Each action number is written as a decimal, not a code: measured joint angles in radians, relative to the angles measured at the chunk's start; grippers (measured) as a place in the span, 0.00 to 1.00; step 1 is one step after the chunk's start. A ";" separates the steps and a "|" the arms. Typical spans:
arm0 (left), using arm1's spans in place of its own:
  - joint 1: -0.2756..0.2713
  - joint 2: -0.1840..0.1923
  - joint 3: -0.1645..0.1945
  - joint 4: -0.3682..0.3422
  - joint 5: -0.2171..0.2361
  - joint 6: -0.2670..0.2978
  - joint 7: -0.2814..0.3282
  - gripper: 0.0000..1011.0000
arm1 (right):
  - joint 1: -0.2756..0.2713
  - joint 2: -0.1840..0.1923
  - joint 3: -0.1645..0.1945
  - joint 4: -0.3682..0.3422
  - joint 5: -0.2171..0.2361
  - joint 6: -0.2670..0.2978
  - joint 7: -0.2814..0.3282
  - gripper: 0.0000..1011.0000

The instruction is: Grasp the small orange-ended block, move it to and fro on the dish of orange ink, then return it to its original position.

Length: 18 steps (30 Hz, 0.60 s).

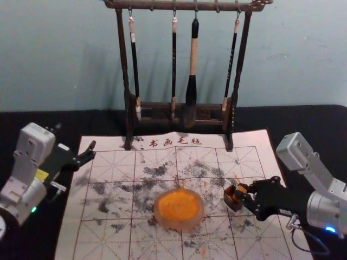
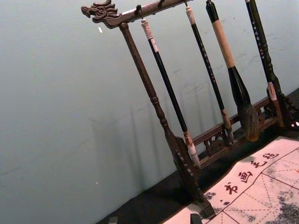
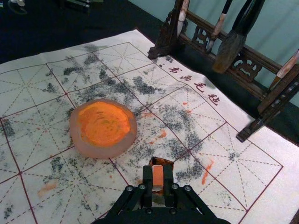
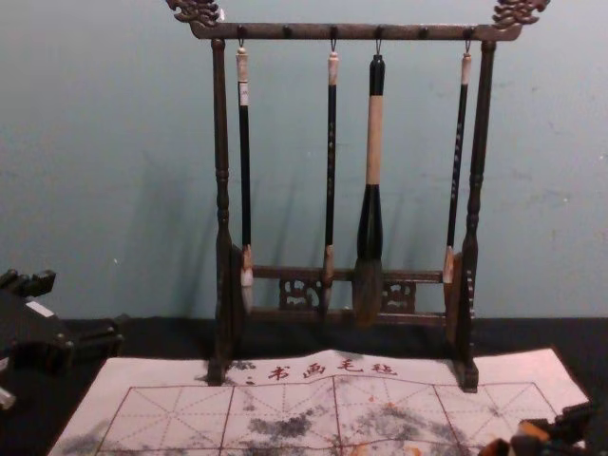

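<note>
Beside the round dish of orange ink (image 1: 179, 207), my right gripper (image 1: 244, 195) is at the small dark square holder (image 1: 233, 205). The right wrist view has the right gripper (image 3: 158, 179) shut on the orange-ended block (image 3: 158, 175), one finger on each side. Just beyond the block is the holder's orange-stained rim (image 3: 162, 161); how deep the block sits in it is hidden. The dish (image 3: 103, 129) stands apart from both. My left gripper (image 1: 85, 154) is parked, open and empty, over the mat's left edge; its fingertips (image 2: 154, 220) stand wide apart in the left wrist view.
Behind the work stands a dark wooden rack (image 1: 128, 108) with several hanging brushes, the thick one (image 1: 192, 81) near its middle. A gridded calligraphy mat (image 1: 114, 238) with black and orange stains lies on the black-covered table (image 1: 314, 124).
</note>
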 joint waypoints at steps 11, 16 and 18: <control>0.000 0.000 0.000 0.000 0.000 0.000 0.000 0.99 | 0.002 -0.005 0.001 0.003 -0.007 -0.001 -0.009 0.11; 0.000 0.000 0.000 0.000 0.000 0.000 0.000 0.99 | 0.001 -0.004 0.001 0.003 -0.007 -0.001 -0.009 0.11; 0.000 0.000 0.000 0.000 0.000 0.000 0.000 0.99 | 0.001 -0.004 0.001 0.003 -0.006 -0.001 -0.008 0.11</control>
